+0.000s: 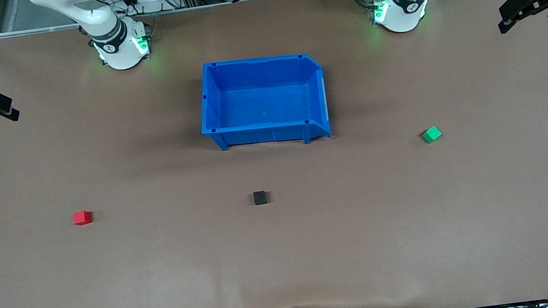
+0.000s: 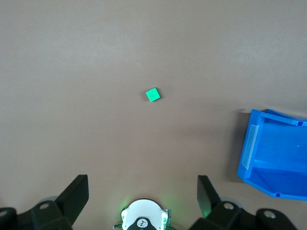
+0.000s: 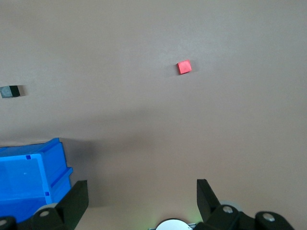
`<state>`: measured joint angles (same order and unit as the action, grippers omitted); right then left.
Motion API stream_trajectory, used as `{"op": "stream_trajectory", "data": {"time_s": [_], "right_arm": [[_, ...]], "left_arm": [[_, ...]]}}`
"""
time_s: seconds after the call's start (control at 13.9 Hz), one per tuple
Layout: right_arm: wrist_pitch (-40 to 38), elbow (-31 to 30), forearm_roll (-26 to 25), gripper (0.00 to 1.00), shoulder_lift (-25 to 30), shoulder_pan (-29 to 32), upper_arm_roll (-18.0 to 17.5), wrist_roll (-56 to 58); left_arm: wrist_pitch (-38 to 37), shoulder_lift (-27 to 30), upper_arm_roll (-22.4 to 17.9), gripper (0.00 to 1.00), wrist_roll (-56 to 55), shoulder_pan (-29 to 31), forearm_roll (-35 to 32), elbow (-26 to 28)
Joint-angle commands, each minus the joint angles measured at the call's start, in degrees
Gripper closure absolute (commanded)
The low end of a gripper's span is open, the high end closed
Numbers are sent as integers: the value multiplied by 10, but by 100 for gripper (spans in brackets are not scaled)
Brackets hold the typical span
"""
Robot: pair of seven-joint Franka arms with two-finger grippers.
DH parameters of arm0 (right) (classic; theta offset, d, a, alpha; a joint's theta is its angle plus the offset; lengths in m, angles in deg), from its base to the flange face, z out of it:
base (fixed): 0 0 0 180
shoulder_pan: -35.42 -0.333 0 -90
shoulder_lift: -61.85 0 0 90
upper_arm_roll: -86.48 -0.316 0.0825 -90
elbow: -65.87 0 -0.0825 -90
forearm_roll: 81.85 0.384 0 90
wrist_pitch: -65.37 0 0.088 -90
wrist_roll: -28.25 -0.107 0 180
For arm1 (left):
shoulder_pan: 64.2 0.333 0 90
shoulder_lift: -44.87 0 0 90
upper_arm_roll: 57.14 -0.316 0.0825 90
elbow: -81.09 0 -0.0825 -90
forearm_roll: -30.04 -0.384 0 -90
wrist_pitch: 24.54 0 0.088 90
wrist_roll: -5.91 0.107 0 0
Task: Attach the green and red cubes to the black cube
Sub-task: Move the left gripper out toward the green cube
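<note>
a: front view: black cube (image 1: 259, 197) sits mid-table, nearer the camera than the blue bin (image 1: 266, 130); red cube (image 1: 82, 218) and green cube (image 1: 431, 134) lie well apart from it, toward opposite ends.

b: left wrist view: left gripper (image 2: 142, 193), fingers apart, high over bare table. a skewed descent could nudge the green cube.

a: right wrist view: right gripper (image 3: 142, 193) likewise spread; same risk with red.

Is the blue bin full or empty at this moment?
Empty. The blue bin shows only its bare floor; the red cube, black cube and green cube lie outside it.
</note>
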<state>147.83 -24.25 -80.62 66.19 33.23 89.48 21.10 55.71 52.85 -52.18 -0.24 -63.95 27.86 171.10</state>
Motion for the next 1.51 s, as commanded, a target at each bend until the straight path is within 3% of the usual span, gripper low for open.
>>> {"op": "stream_trajectory", "data": {"time_s": [0.0,0.58,1.44], "right_arm": [[8,-8,-3,0,-1,0,-5,-4],[21,0,-8,0,-13,-8,-7,0],[19,-1,-4,0,-16,-14,-8,-7]], "left_arm": [[-2,-6,0,0,4,2,-8,-14],[-9,-10,4,0,3,1,-7,-8],[23,-11,16,0,-1,-3,-3,78]]}}
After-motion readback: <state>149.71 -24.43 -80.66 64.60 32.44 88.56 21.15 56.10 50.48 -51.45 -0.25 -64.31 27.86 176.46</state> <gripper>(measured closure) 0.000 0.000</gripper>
